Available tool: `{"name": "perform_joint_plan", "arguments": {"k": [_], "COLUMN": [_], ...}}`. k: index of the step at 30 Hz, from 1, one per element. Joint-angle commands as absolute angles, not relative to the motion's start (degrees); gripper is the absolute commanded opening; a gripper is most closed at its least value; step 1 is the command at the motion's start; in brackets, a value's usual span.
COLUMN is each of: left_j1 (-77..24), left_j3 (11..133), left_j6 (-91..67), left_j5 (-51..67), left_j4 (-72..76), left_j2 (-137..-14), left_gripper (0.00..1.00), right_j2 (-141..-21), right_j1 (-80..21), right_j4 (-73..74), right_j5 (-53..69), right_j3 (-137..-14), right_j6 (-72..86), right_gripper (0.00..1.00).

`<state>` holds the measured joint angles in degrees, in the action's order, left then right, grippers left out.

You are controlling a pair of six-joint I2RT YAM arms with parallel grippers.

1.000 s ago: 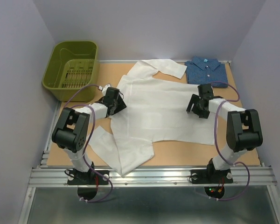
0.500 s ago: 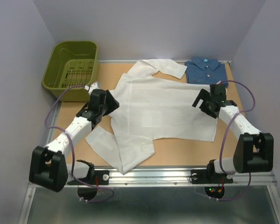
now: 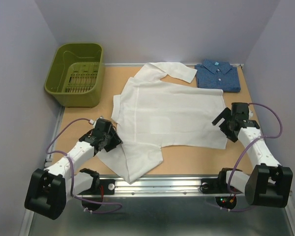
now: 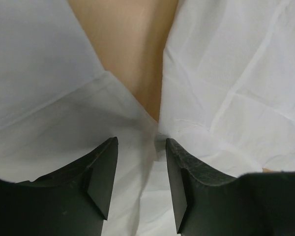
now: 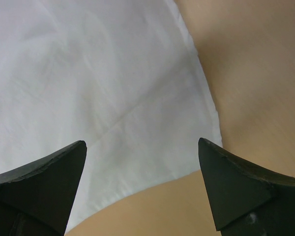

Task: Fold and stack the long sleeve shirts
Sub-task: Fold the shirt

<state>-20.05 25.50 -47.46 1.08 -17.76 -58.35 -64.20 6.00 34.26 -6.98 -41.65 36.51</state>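
The white shirt (image 3: 167, 113) lies spread flat over the middle of the worktop (image 3: 196, 160), collar end toward the left and hem toward the right. One sleeve (image 3: 176, 70) is bent across the far edge, its cuff close to the blue shirt (image 3: 217, 76). That shirt sits folded in the far right corner with its collar up. A pale tag inside the collar is too small to read. The other sleeve (image 3: 132, 169) trails toward the near edge.

The left hand (image 4: 140, 147) hangs low where this near sleeve meets the shirt's body. Its fingers are partly apart with nothing pinched between them, and cloth and a wedge of bare wood show beyond the tips.

The right hand (image 5: 142, 147) is spread wide and holds nothing; it hovers over the hem's near right corner, just beside the cloth's edge.

A green basket (image 3: 78, 97) stands at the far left corner, apart from both shirts.
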Motion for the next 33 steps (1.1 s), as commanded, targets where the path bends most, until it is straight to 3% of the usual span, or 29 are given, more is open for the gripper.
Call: {"name": "perform_joint_plan", "arguments": {"k": [1, 13, 33], "left_j1": [-21.9, -24.7, -25.0], "left_j3": [27.2, 28.1, 28.0], "left_j6": [-47.8, -47.3, -46.1], "left_j5": [4.5, 6.7, 10.9], "left_j4": [-14.7, -12.7, -9.4], "left_j2": [-60.9, -63.3, -61.7], "left_gripper": [0.54, 0.48, 0.14], "right_j2": [-62.1, -60.9, -67.4], "right_j1": [7.0, 8.3, 9.5], "right_j4": [35.9, 37.1, 40.7], "right_j5": [-10.7, -12.3, -17.0], "right_j3": [-38.9, -35.8, -32.5], "right_j6": [40.0, 45.1, 54.3], "right_gripper": [1.0, 0.97, 0.85]}}
